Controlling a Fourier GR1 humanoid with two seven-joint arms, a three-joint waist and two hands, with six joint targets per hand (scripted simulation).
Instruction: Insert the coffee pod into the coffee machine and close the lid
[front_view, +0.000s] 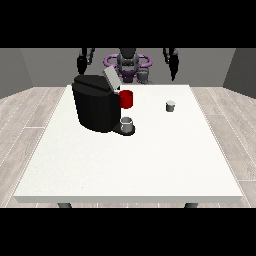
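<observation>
A black coffee machine (95, 102) stands on the white table (130, 160) at the left of middle, its grey lid (111, 78) tilted up and open. A small grey coffee pod (170, 105) sits upright on the table to the right of the machine. Under the machine's spout a grey cup (127, 123) rests on its base. Both hands hang raised behind the table's far edge, away from everything: the hand at the view's left (81, 62) and the hand at the view's right (173, 62). Neither holds anything.
The machine's red pod holder sits under its open lid. The table's far edge runs below the robot's torso (127, 65).
</observation>
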